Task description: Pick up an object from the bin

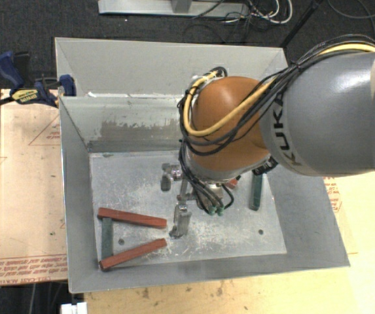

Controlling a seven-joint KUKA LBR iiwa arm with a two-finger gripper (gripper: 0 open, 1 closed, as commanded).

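Just right of the upper red bar (131,218) hangs the tool (180,226); apart or together, I cannot tell. The bar looks stiff, light: pinch mid-length.

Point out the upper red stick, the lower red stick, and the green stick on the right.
Upper red stick (131,217): camera view, its middle.
Lower red stick (133,253): camera view, its middle.
Right green stick (256,192): camera view, its middle.
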